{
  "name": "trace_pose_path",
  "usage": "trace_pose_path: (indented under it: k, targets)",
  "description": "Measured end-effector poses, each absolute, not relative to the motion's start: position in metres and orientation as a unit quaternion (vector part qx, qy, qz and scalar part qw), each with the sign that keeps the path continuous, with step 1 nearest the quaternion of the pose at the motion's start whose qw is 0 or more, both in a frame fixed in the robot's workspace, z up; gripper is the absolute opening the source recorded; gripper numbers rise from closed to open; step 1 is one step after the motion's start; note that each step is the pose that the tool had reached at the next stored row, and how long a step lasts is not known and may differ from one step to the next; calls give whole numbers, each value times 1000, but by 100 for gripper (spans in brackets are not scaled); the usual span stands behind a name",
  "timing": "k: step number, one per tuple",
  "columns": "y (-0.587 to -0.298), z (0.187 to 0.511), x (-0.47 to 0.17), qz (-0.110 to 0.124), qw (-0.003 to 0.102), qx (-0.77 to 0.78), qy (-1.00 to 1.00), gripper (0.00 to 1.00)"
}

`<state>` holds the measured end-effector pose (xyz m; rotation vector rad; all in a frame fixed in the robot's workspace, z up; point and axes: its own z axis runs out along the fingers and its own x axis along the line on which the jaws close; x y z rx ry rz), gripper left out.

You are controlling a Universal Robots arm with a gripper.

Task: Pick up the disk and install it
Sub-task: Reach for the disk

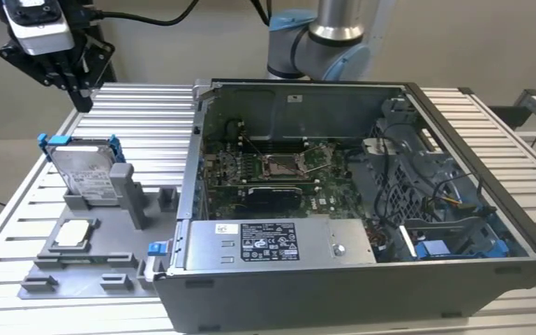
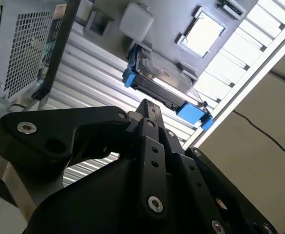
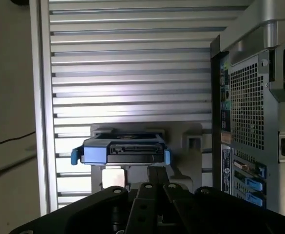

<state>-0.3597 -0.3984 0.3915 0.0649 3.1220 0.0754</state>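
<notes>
1. claw (image 1: 82, 100) hangs in the air at the exterior view's far left, over the back of the slatted bench (image 1: 147, 112). Fingers are narrow with tips together, holding nothing.
2. disk (image 1: 86, 169) is not picked up. It stands tilted, leaning back in a grey rack (image 1: 130, 192) on the bench, to the exterior view's left of the open computer case (image 1: 361, 296). It has a blue frame round its edges, and the label face is toward the camera.
3. claw and disk are apart, no contact; the claw is higher and further back.
4. first wrist view: disk (image 3: 123, 152) is edge-on just past the black claw (image 3: 157, 171), with a blue tab at each end.
5. second wrist view: disk (image 2: 164, 87) again lies beyond the claw (image 2: 148, 105), with the blue tabs visible.
6. small square chip (image 1: 72, 234) lies flat on the base of the same rack, nearer the camera than the disk.
7. the case has its lid off. Inside are a green board (image 1: 268, 174), a grey box with a label (image 1: 278, 241) along the near side, and a blue plastic part (image 1: 433, 250) toward the near right corner.
8. arm (image 1: 338, 31) rises behind the case.
</notes>
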Motion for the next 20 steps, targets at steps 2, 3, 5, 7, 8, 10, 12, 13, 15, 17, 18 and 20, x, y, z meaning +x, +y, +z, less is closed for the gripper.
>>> trace_pose_path:
  k: [2, 3, 5, 7, 8, 10, 12, 13, 15, 17, 18, 20]
  targets:
    - [-398, 391, -366, 24, 9, 20, 999, 0]
    - [-398, 391, -368, 24, 9, 19, 999, 0]
    - [-398, 391, -375, 24, 9, 18, 1000, 0]
    - [-398, 391, -381, 24, 9, 17, 1000, 0]
    - [-398, 391, -384, 24, 9, 17, 1000, 0]
    - [-398, 391, -390, 24, 9, 17, 1000, 0]
    - [-398, 391, -395, 24, 8, 17, 1000, 0]
    - [-398, 391, -398, 24, 7, 17, 1000, 0]
    - [-398, 391, -403, 24, 6, 17, 1000, 0]
    - [-398, 391, -408, 24, 5, 17, 1000, 0]
    - [-398, 391, -411, 24, 4, 17, 1000, 0]
    - [-398, 390, -416, 24, 3, 17, 1000, 0]
